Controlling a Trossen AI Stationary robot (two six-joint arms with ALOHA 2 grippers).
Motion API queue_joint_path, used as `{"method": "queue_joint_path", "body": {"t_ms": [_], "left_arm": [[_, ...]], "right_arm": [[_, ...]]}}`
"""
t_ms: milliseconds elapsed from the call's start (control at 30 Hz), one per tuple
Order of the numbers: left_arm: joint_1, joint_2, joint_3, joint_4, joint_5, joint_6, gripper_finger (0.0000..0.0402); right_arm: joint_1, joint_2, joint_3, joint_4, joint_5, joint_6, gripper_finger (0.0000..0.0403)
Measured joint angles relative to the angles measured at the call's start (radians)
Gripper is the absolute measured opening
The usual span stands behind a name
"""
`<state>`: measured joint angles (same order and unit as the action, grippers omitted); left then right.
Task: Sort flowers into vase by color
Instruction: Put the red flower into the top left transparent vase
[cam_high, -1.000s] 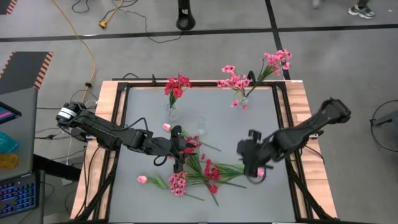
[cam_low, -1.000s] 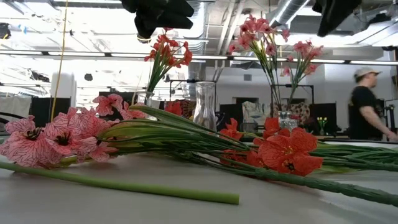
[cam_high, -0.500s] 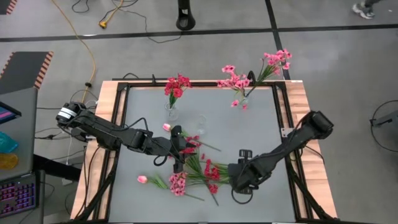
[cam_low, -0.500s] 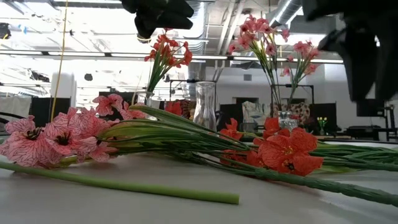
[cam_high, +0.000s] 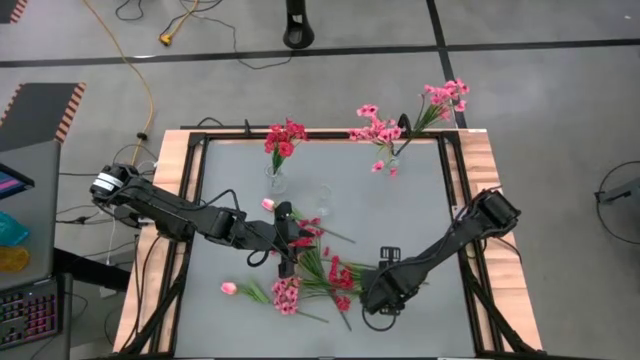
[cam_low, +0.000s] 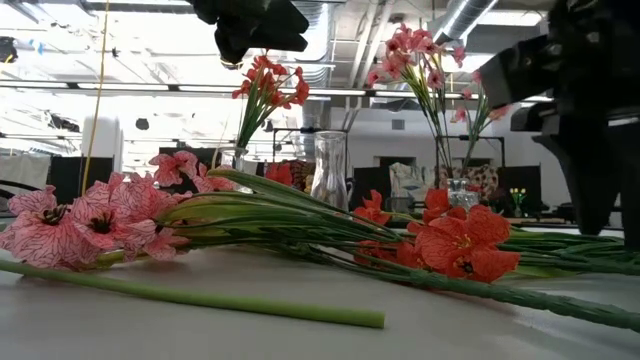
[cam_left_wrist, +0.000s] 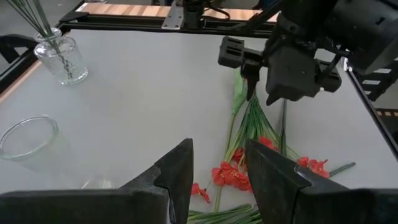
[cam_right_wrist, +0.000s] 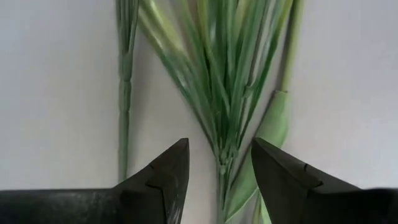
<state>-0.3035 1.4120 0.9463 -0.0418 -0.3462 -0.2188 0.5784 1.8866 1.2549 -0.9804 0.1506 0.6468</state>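
Observation:
A loose pile of flowers (cam_high: 325, 275) lies flat on the table: deep red clusters (cam_low: 455, 245), pink sprays (cam_low: 90, 215) and long green stems (cam_right_wrist: 221, 81). A pale pink bud (cam_high: 228, 288) lies at the pile's left, another (cam_high: 268, 204) near the left arm. My right gripper (cam_right_wrist: 217, 168) is open, low over the stem ends, a finger on either side of the bundle without touching it. My left gripper (cam_left_wrist: 217, 171) hangs open above the red blossoms (cam_left_wrist: 233, 174). A vase of red flowers (cam_high: 283, 140) and one of pink sprays (cam_high: 400, 125) stand at the far edge.
An empty clear glass vase (cam_high: 322, 198) stands mid-table, also clear in the low view (cam_low: 329, 170). The table's dark frame rail (cam_high: 455, 190) runs round the grey top. Bare grey surface (cam_high: 390, 215) lies between the pile and the far vases.
My right gripper has shifted a little toward the near edge and has come down over the stem ends of the pile. The left arm and the flowers have kept still.

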Motion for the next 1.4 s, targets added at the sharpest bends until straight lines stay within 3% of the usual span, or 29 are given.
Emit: {"method": "queue_joint_path", "body": {"t_ms": [500, 933, 1233, 1400], "left_arm": [[0.000, 0.000, 0.000, -0.022, 0.000, 0.022, 0.0132], [0.000, 0.000, 0.000, -0.021, 0.000, 0.022, 0.0132], [-0.005, -0.039, 0.000, -0.021, -0.002, 0.028, 0.0132], [-0.018, -0.099, 0.000, -0.038, -0.006, 0.039, 0.0132]], "right_arm": [[-0.032, -0.003, -0.083, 0.140, -0.016, 0.000, 0.0150], [-0.048, -0.016, -0.096, 0.145, -0.023, -0.002, 0.0035], [-0.076, -0.145, -0.100, 0.098, -0.009, 0.000, 0.0043], [-0.077, -0.263, -0.099, 0.090, 0.064, 0.000, 0.0039]]}}
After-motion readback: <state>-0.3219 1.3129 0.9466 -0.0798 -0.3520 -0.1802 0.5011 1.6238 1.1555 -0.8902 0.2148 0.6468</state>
